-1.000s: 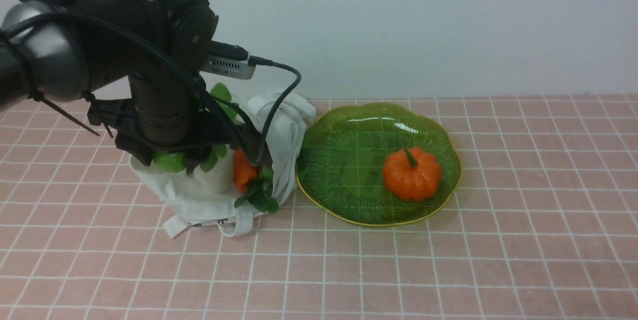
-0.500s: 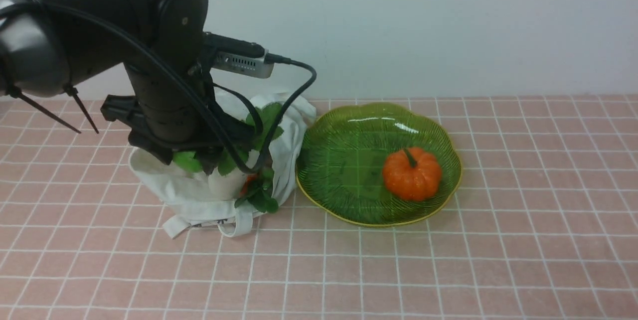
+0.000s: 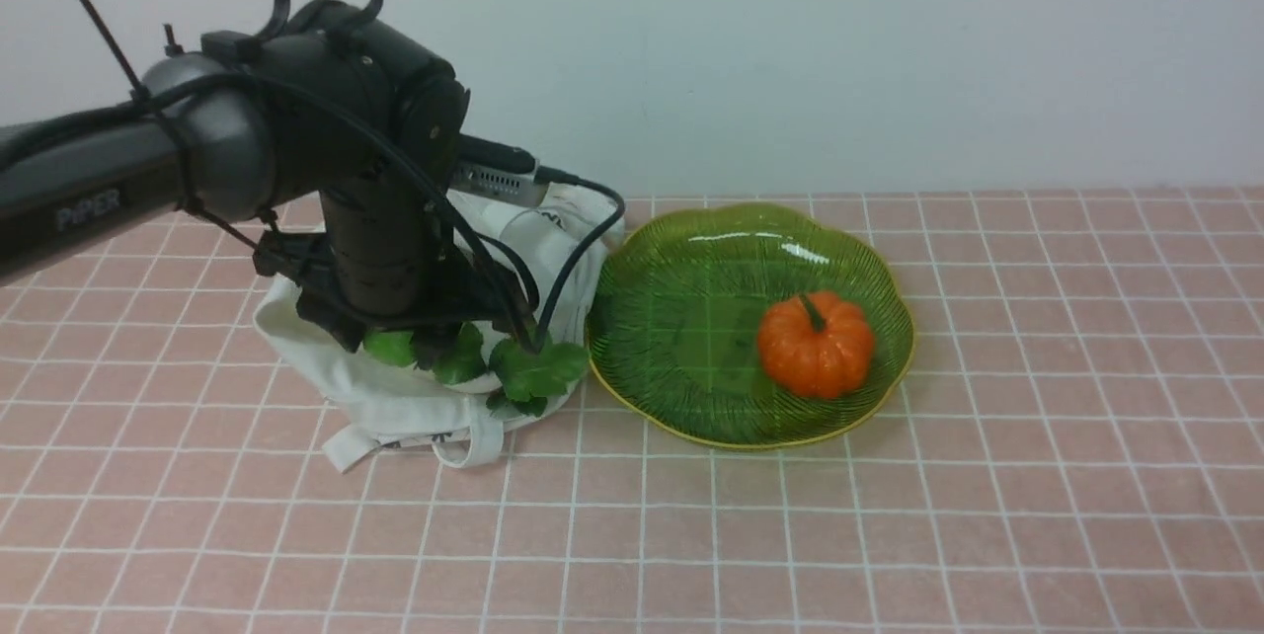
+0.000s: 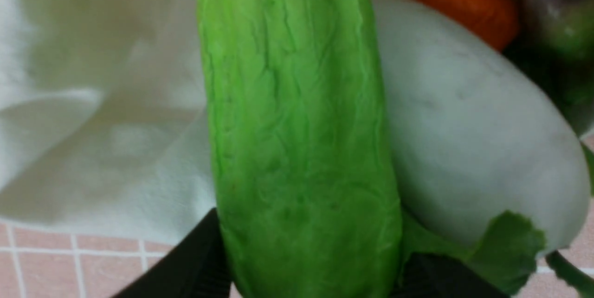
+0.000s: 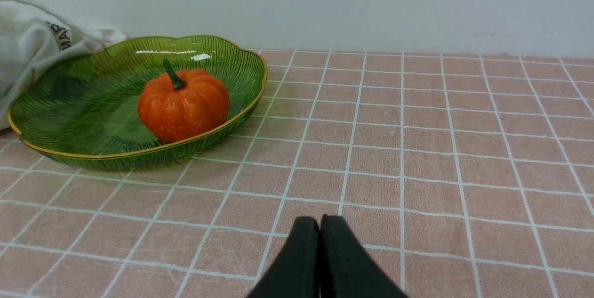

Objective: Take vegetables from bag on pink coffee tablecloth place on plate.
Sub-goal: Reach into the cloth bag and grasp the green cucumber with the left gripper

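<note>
Clamping cucumber [image 4: 297, 140] near one end, left gripper [image 4: 311, 270]; long axis runs straight out from fingers, flank touching radish [image 4: 464, 149], over bag [image 3: 395, 402] at plate's [image 3: 750, 444] 9 o'clock. Right gripper [image 5: 320, 242]: tips pressed together.

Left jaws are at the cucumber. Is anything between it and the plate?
Yes. The radish lies against the cucumber with the carrot beyond. Leaves and the edge of the bag sit toward the plate. Lifting clear first looks wise. The pumpkin occupies the plate's right half.
</note>
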Tool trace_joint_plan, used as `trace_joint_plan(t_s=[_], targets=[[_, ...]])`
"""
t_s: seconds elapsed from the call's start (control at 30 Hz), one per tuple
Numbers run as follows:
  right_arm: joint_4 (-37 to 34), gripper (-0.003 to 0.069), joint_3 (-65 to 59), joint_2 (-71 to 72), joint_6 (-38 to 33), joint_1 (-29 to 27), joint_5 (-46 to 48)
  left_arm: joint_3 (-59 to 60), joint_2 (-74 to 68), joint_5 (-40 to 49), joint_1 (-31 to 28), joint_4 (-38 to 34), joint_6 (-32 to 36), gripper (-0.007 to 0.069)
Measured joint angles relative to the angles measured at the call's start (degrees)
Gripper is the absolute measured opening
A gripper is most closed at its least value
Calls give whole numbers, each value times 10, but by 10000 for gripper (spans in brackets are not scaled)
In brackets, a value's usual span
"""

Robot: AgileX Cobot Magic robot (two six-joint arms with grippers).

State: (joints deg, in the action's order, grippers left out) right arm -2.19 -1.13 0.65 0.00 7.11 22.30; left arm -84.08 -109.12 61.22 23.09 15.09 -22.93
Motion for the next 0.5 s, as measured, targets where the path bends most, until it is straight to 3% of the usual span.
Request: trace_joint_plan(t_s=[0.4,0.5], targets=[[0,-15,0,0,0,0,0,8,-3,18,-1,-48,-14,365],[0,-15,0,0,0,0,0,9,-7,20,-1,-64,-18,420]])
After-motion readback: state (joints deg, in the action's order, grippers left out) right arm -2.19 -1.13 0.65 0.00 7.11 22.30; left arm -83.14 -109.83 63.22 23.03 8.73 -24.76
